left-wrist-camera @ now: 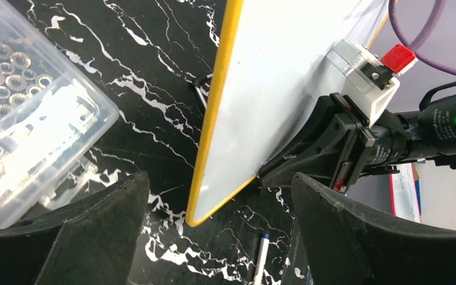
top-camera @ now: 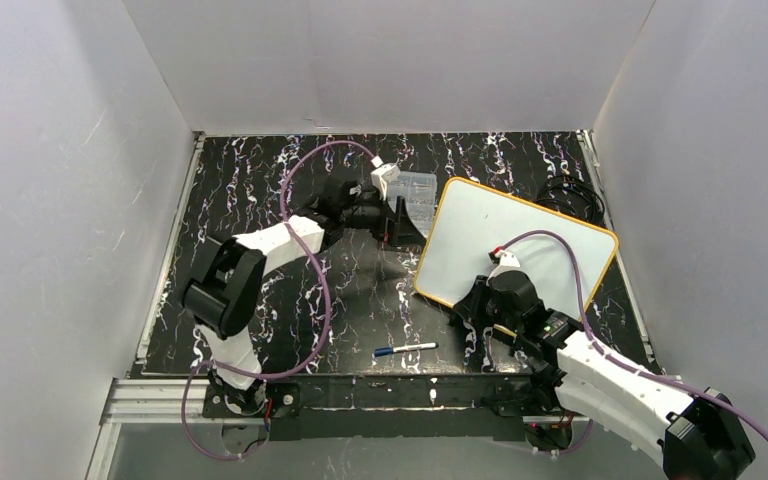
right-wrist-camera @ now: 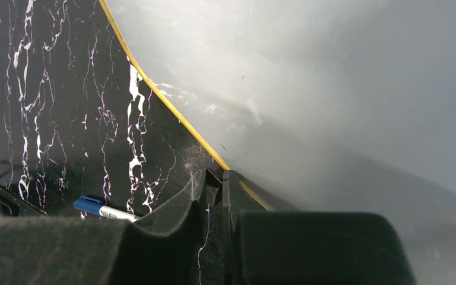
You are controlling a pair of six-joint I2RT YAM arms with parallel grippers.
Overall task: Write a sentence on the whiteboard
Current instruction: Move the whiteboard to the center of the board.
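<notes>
Whiteboard (top-camera: pixel 520 240) at 3 o'clock on the desk (top-camera: pixel 260 200), gripped.
Right jaws clamp its near yellow edge; left jaws gape open off its 9 o'clock side, beside the clear box (top-camera: pixel 418 190); a marker (top-camera: pixel 406 349) lies at 6 o'clock.

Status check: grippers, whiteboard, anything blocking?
Left gripper open at whiteboard corner. Right gripper shut on whiteboard's near edge, board tilted. No writing yet; marker lies on table, unheld. Clear parts box beside left gripper.
</notes>
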